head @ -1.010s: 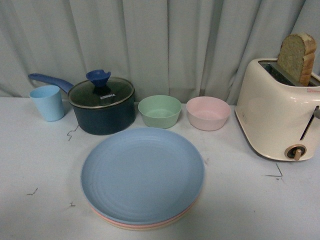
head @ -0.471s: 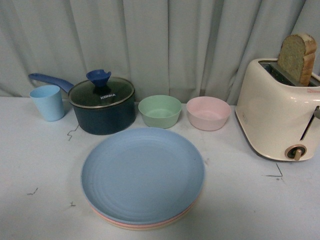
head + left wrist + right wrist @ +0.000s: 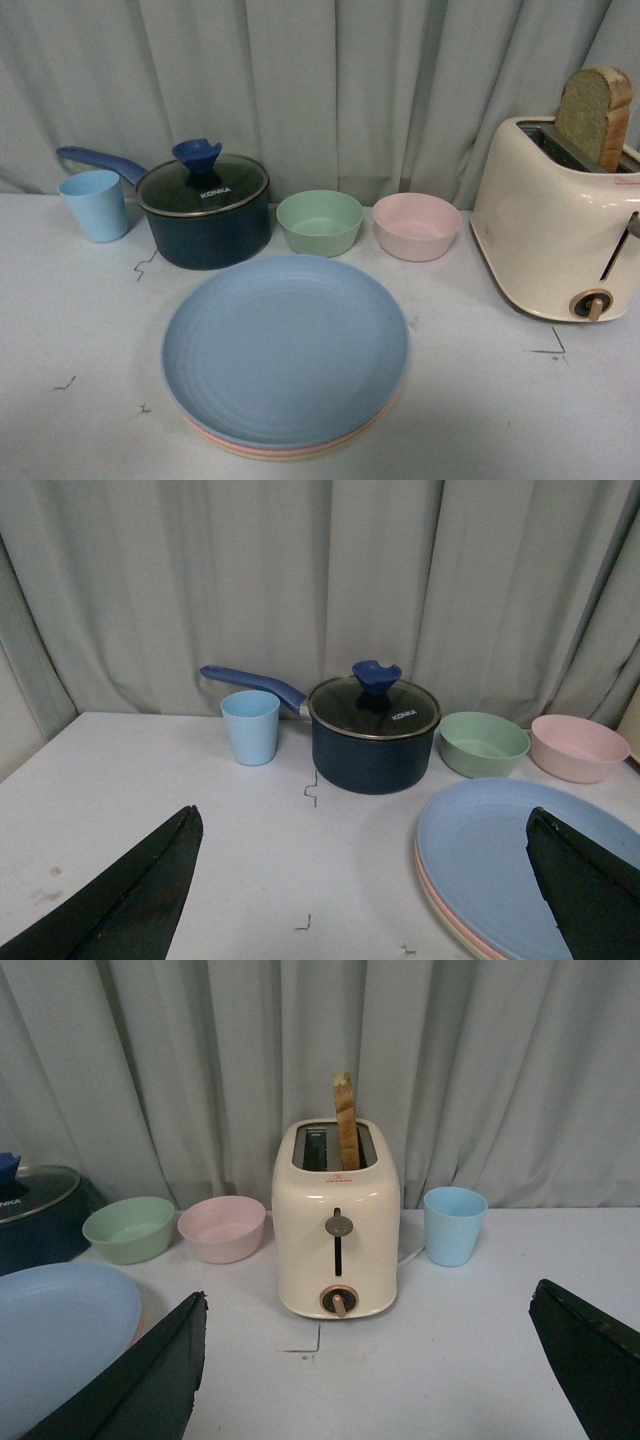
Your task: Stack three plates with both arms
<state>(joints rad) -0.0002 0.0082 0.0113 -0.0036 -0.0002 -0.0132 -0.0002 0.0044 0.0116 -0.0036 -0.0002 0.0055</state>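
Looking done: the plates [image 3: 285,350] are stacked low in the frame's centre on the counter [image 3: 80,330], blue on top. Probably light, stiff, slick, so best gripped at the rim. Both claws [image 3: 360,880] [image 3: 365,1360] are spread wide, empty.

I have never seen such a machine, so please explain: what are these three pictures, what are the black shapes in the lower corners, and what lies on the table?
A two-armed robot took them. One camera sits on its body and looks forward; the other two sit on its wrists. The black shapes are the fingers of each gripper, the left gripper and the right gripper, spread wide and holding nothing.

On the white table lies a stack of plates, light blue on top, pink and cream edges below. Behind stand a dark pot with a lid, a blue cup, a green bowl, a pink bowl and a toaster holding bread. A second blue cup stands beside the toaster.
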